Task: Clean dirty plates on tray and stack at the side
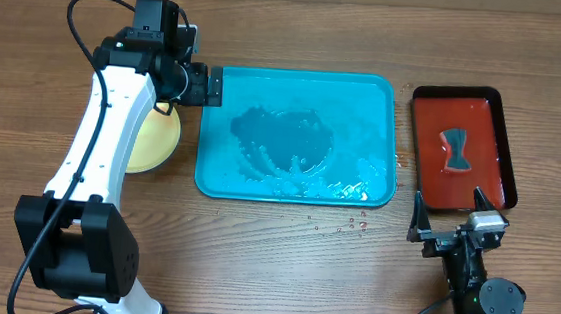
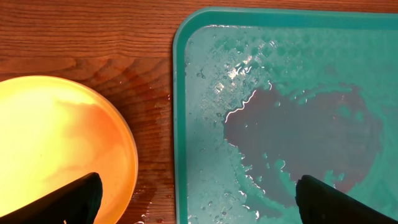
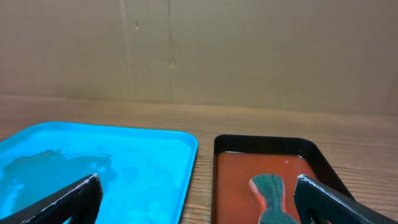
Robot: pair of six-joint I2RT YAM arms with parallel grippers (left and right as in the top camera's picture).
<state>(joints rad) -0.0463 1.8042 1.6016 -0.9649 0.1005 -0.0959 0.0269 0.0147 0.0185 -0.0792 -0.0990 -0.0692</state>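
The teal-blue tray (image 1: 383,135) lies mid-table, wet, with no plates on it; it also shows in the left wrist view (image 2: 186,74) and the right wrist view (image 3: 155,155). A yellow-green plate (image 1: 153,139) sits on the table left of the tray, partly under my left arm; in the left wrist view (image 2: 56,143) it looks clean, and any plates beneath it are hidden. My left gripper (image 1: 214,87) is open and empty over the tray's left rim (image 2: 196,199). My right gripper (image 1: 451,226) is open and empty near the table's front (image 3: 196,199).
A dark red, black-rimmed tray (image 1: 430,169) stands at the right with a green-and-orange sponge (image 1: 456,151) in it, seen too in the right wrist view (image 3: 270,193). Water drops lie on the wood before the teal tray (image 1: 351,223).
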